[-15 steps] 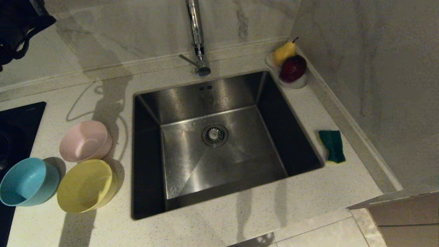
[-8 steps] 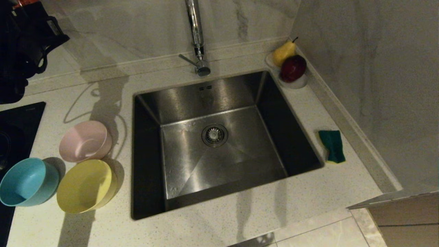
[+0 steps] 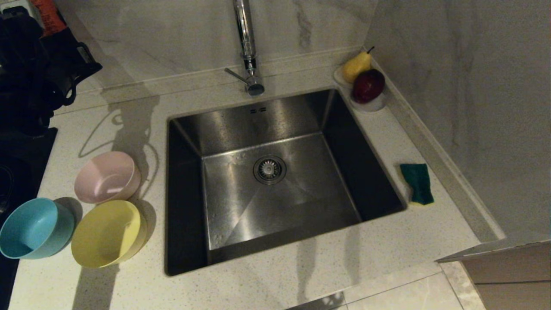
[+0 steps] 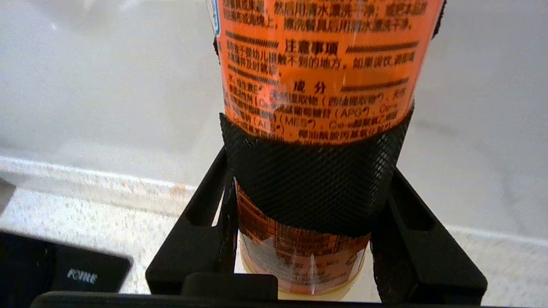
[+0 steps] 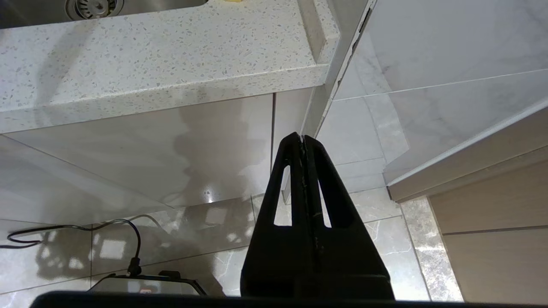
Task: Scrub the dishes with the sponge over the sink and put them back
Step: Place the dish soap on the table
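the sink (image 3: 267, 129) is a square steel basin holding nothing but its round drain (image 3: 269, 169), with the tap (image 3: 246, 47) standing at its far rim. left of it on the counter (image 3: 301, 267) three bowls sit close together, all upright and all with nothing in them: the pink bowl (image 3: 107, 177) nearest the wall, the yellow bowl (image 3: 107, 233) just in front of it and close to the sink's left edge, the blue bowl (image 3: 35, 228) furthest left, at the edge of the stove (image 3: 17, 172). a white dish (image 3: 370, 104) in the far right corner holds a pear (image 3: 356, 65) and a red fruit (image 3: 368, 85). the sponge (image 3: 416, 182) lies green side up, yellow foam showing at its near end, on the narrow strip of counter between the sink's right rim and the wall. the left gripper (image 4: 314, 201) is up at the far left above the counter, its jaws half spread and clamped on an orange bottle (image 4: 319, 68) with printed text. the right gripper (image 5: 303, 141) hangs below the counter edge, pressed fully together and holding nothing.
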